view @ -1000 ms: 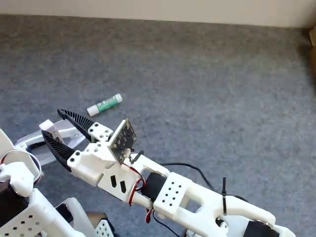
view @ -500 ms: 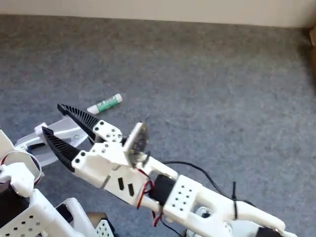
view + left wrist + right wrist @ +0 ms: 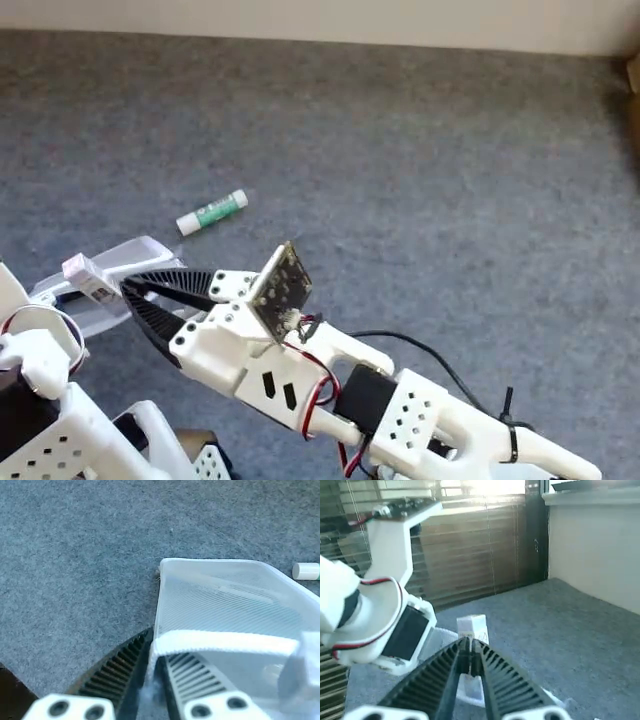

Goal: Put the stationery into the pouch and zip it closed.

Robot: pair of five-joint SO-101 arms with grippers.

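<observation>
A clear mesh pouch (image 3: 132, 254) lies at the left of the grey carpet, with a small white block (image 3: 84, 275) at its near end. My left gripper (image 3: 154, 641) is shut on the pouch's white rim (image 3: 220, 641). My right gripper (image 3: 130, 290) comes in from the lower right and is shut on nothing beside the white block (image 3: 472, 626). In the right wrist view its black fingers (image 3: 497, 677) meet at the right gripper's tips (image 3: 469, 644). A green and white glue stick (image 3: 212, 212) lies on the carpet just beyond the pouch, its cap (image 3: 306, 570) past the pouch's far corner.
Grey carpet (image 3: 430, 180) stretches open to the right and back. The left arm's white body (image 3: 45, 400) stands at the lower left, close to the right arm (image 3: 400, 420). A pale wall (image 3: 330, 18) runs along the far edge.
My right gripper was open around the pouch end and has now shut, with the wrist turned and the arm shifted level. The white block has moved slightly left.
</observation>
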